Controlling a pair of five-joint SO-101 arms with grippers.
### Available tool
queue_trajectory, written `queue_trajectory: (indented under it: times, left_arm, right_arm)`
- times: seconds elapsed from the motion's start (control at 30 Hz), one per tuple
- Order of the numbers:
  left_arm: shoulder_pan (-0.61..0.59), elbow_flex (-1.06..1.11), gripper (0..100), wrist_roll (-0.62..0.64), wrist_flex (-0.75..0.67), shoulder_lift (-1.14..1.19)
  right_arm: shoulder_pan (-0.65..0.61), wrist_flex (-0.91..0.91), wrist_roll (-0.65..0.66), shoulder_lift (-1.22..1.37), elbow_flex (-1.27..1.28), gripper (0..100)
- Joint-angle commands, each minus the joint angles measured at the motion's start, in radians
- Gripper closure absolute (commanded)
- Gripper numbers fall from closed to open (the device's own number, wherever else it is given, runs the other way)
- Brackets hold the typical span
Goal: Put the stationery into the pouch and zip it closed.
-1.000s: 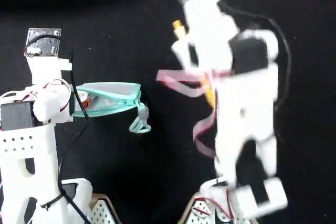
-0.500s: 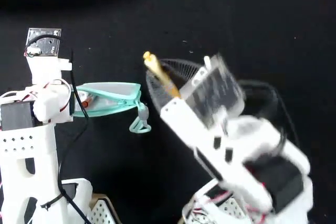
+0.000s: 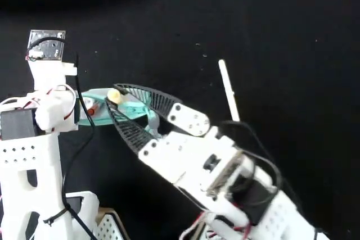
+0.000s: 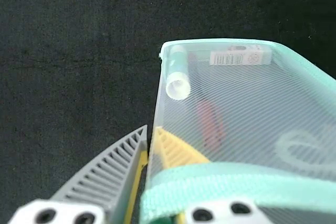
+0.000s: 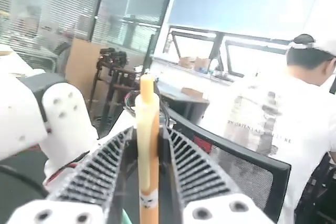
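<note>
A translucent mint pouch point(image 3: 133, 111) lies on the black table point(image 3: 281, 37), and my left gripper point(image 3: 84, 111) is shut on its left end. In the left wrist view the pouch point(image 4: 236, 108) holds a white tube point(image 4: 177, 80) and a red item point(image 4: 210, 124); the left gripper point(image 4: 149, 135) pinches its edge. My right gripper point(image 3: 115, 100) is shut on a yellow pen point(image 3: 115, 95) right over the pouch. The right wrist view has the pen point(image 5: 147, 108) upright in the right gripper point(image 5: 148, 135). A white pen point(image 3: 229, 91) lies on the table to the right.
The left arm's white body point(image 3: 34, 139) stands along the left edge. The right arm point(image 3: 214, 167) crosses the lower middle of the table diagonally. Black cloth stretches open behind and to the right of the white pen.
The right arm swung from the table's middle down and left, carrying the yellow pen to the pouch. The white pen came into sight. Left arm and pouch stayed put.
</note>
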Motion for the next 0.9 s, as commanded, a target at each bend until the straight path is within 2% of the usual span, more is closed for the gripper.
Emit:
queue_trajectory:
  times: [0.0,0.27,0.63,0.87]
  left_arm:
    - [-0.015,0.054,97,0.005,-0.002,0.012]
    - [-0.016,0.054,97,0.005,-0.003,0.012]
    - [-0.019,0.054,97,0.005,-0.005,0.012]
    - [-0.019,0.054,97,0.005,-0.005,0.012]
  right_arm:
    - [-0.014,-0.132,-0.015,-0.010,0.067,98.6]
    - [-0.014,-0.132,-0.017,-0.012,0.108,98.6]
    - [-0.014,-0.130,-0.017,-0.018,-0.064,98.6]
    - [-0.112,0.049,-0.015,-0.018,-0.065,98.6]
